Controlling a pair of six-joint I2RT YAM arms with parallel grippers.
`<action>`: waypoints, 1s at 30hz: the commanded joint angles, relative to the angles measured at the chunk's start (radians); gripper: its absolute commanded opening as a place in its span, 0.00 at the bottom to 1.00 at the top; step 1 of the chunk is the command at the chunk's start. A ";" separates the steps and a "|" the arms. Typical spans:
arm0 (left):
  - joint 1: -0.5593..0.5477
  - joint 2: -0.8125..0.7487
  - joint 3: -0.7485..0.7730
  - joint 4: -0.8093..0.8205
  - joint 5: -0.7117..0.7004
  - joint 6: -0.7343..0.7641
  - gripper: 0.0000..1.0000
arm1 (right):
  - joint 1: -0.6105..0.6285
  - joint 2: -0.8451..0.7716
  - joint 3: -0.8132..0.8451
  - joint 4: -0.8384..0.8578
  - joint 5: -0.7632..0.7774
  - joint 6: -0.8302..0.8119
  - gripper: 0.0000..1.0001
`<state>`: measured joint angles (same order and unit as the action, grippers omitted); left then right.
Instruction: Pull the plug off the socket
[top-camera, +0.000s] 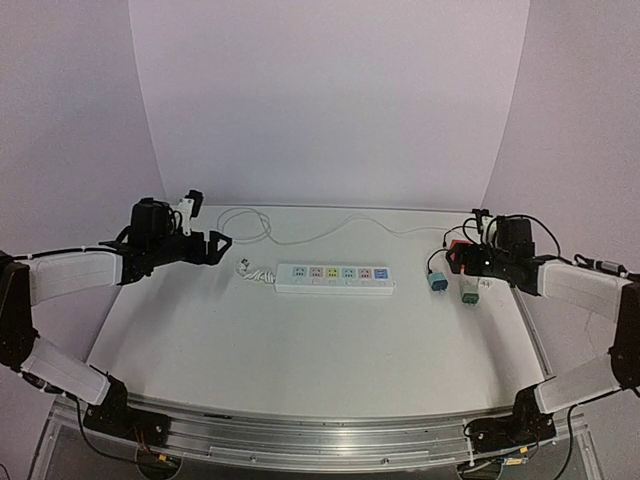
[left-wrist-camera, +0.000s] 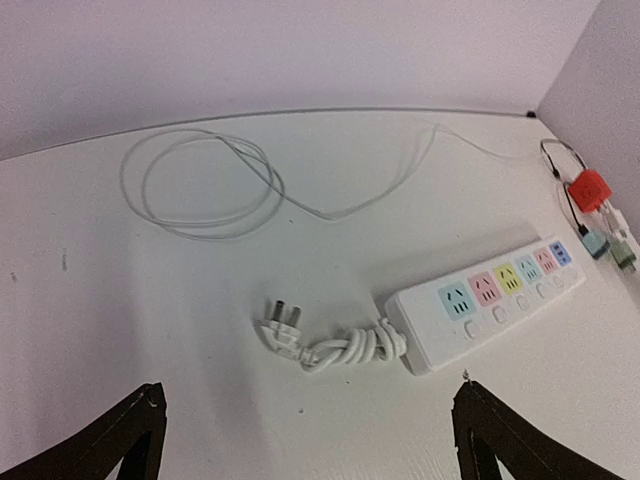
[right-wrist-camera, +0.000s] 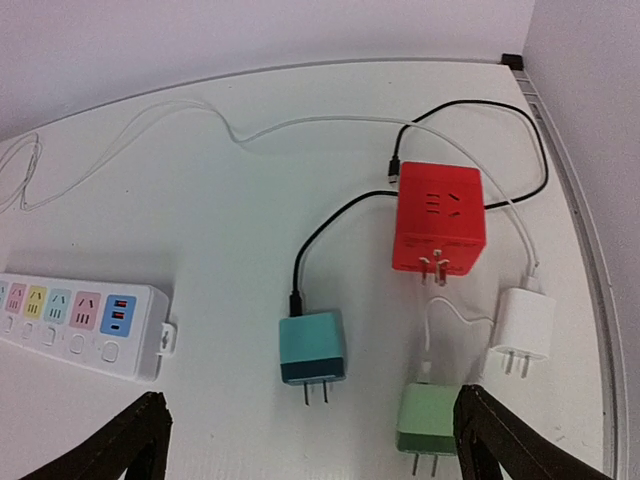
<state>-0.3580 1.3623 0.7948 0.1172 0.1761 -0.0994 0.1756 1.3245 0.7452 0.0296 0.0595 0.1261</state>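
Left gripper (top-camera: 214, 245) and right gripper (top-camera: 466, 261) hover, jaws spread wide, flanking the socket (top-camera: 335, 279)

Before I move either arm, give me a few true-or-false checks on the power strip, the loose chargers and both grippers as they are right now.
1. A plug sits in one of the power strip's outlets. False: no plug shows in any of the five outlets.
2. The red cube adapter lies on the table, apart from the strip. True.
3. The left gripper is shut on the strip's white cord. False: it is open and holds nothing.
4. A black cable runs from the teal charger. True.
5. The right gripper is open above the chargers, gripping none. True.
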 joint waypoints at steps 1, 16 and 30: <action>0.155 -0.141 -0.121 0.104 0.027 -0.068 1.00 | -0.054 -0.120 -0.125 0.123 -0.022 0.012 0.95; 0.491 -0.361 -0.457 0.299 0.180 0.116 0.99 | -0.086 -0.355 -0.452 0.243 0.044 -0.080 0.97; 0.556 -0.387 -0.557 0.343 0.234 0.089 0.92 | -0.086 -0.166 -0.496 0.456 0.021 -0.027 0.97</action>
<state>0.1933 0.9928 0.2488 0.4135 0.3801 -0.0378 0.0940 1.1120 0.2371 0.3715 0.0968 0.0796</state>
